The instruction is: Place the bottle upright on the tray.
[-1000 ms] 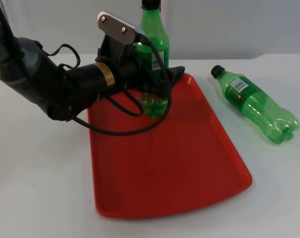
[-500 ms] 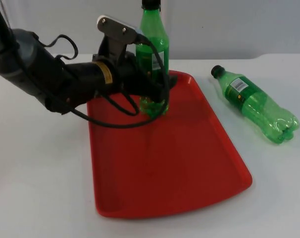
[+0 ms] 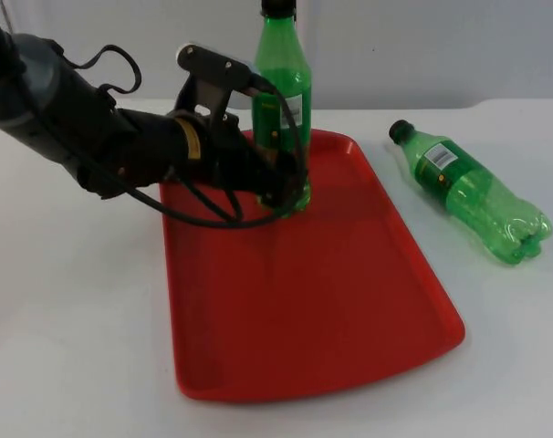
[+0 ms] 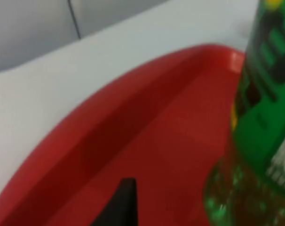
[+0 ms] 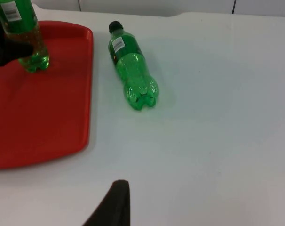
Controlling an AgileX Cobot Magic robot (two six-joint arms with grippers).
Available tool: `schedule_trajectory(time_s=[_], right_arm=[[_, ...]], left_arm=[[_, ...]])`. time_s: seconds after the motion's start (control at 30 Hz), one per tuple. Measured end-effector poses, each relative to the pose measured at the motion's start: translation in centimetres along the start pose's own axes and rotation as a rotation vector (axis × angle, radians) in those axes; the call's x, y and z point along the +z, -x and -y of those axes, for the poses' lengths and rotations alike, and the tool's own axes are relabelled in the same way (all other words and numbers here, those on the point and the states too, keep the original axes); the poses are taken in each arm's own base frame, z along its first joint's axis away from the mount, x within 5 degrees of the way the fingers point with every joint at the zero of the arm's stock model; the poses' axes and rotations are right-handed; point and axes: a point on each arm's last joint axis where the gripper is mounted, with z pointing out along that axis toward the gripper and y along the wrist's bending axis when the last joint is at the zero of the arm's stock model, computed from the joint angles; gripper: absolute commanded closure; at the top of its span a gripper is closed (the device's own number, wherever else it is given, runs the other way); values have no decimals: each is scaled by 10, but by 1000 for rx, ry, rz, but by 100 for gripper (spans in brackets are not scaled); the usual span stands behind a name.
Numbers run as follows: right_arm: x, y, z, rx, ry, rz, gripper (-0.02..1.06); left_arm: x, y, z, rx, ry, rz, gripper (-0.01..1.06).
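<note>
The bottle [image 3: 282, 100] is standing upright on the tray [image 3: 331, 310], toward its twelve o'clock end. My left gripper [image 3: 290, 187] is open low beside the body, jaws not gripping it. Next I am judging a clean retreat without tipping. My right gripper [image 5: 115, 202] is waiting above the desk [image 3: 76, 310]; a second bottle [image 3: 473, 192] is lying at three o'clock.

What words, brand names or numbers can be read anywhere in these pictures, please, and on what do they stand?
None can be read.
Upright bottle on the red tray, at the left gripper: green label with white print, too blurred to read.
Lying bottle on the table: white and yellow label patch, print too small to read.
</note>
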Motion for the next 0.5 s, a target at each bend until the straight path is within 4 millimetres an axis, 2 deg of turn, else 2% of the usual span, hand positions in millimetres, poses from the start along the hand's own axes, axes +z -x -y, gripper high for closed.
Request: schedule_trajectory(time_s=[0.2,0.3,0.33,0.47,0.5], right_arm=[[0,0,0,0,0,0,-1],[0,0,0,0,0,0,-1],[0,0,0,0,0,0,-1],[0,0,0,0,0,0,-1],[0,0,0,0,0,0,-1]], left_arm=[[-14,4,-4,-3,52,-105,0],[-31,6,-4,-2,74,-153,0],[-31,6,-4,-2,74,-153,0],[-60,2,-1,-2,105,-238,0],[-60,2,-1,-2,105,-238,0]])
